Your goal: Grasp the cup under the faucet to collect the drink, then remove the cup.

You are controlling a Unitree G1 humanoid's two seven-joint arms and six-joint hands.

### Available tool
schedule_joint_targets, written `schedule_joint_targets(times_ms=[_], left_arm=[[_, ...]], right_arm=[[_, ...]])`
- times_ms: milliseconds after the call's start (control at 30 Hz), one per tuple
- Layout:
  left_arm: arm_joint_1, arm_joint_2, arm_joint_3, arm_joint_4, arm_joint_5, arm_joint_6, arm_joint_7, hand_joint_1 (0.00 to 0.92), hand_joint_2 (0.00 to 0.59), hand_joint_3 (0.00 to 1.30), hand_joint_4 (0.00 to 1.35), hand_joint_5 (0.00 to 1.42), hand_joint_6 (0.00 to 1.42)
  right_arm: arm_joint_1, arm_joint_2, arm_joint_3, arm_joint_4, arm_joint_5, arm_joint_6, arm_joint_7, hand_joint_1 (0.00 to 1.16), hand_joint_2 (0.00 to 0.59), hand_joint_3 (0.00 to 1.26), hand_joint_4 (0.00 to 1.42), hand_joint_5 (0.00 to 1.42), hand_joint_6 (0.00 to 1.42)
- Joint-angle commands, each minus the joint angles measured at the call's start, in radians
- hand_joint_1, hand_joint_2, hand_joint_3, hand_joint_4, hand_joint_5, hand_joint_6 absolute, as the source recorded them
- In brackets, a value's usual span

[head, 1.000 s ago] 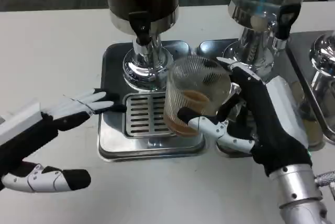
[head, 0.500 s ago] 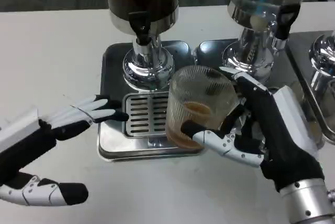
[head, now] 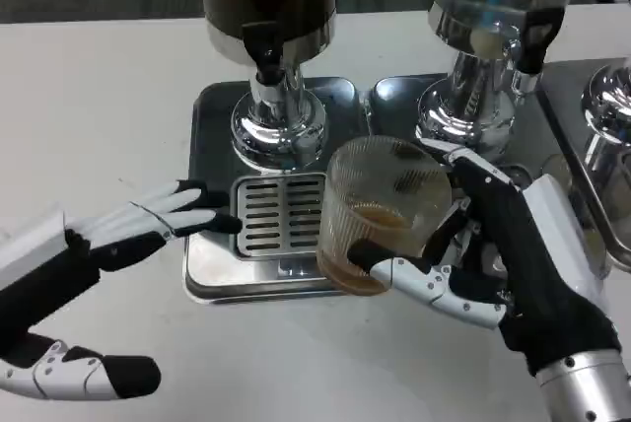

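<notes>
Cup [head: 380, 207], ribbed clear plastic, amber drink inside, gripped by right robot hand [head: 498, 264].

You have one view, from the robot's head, looking steeply down and forward at close range over the white table [head: 99, 77] toward the drink dispensers [head: 268, 8]
</notes>
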Motion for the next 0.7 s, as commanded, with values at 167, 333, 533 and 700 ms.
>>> schedule_joint_targets(times_ms=[167, 333, 533, 700], left_arm=[[0.020, 0.018, 0.009, -0.014, -0.007, 0.005, 0.002, 0.000, 0.093, 0.19, 0.01, 0.02, 0.15], [0.020, 0.019, 0.010, -0.013, -0.008, 0.004, 0.001, 0.000, 0.092, 0.20, 0.01, 0.02, 0.15], [0.025, 0.017, 0.014, -0.018, -0.001, -0.003, 0.005, 0.000, 0.092, 0.20, 0.01, 0.02, 0.15], [0.033, 0.012, 0.018, -0.025, 0.009, -0.009, 0.009, 0.000, 0.094, 0.20, 0.02, 0.02, 0.15]], right_arm=[[-0.003, 0.012, -0.010, -0.046, 0.018, -0.023, -0.008, 0.75, 0.230, 0.56, 0.76, 0.94, 1.28], [-0.004, 0.012, -0.013, -0.045, 0.019, -0.026, -0.010, 0.75, 0.225, 0.57, 0.76, 0.94, 1.28], [0.000, 0.009, -0.016, -0.048, 0.024, -0.029, -0.009, 0.75, 0.222, 0.58, 0.77, 0.94, 1.29], [-0.001, 0.008, -0.019, -0.051, 0.025, -0.029, -0.007, 0.76, 0.222, 0.58, 0.78, 0.95, 1.30]])
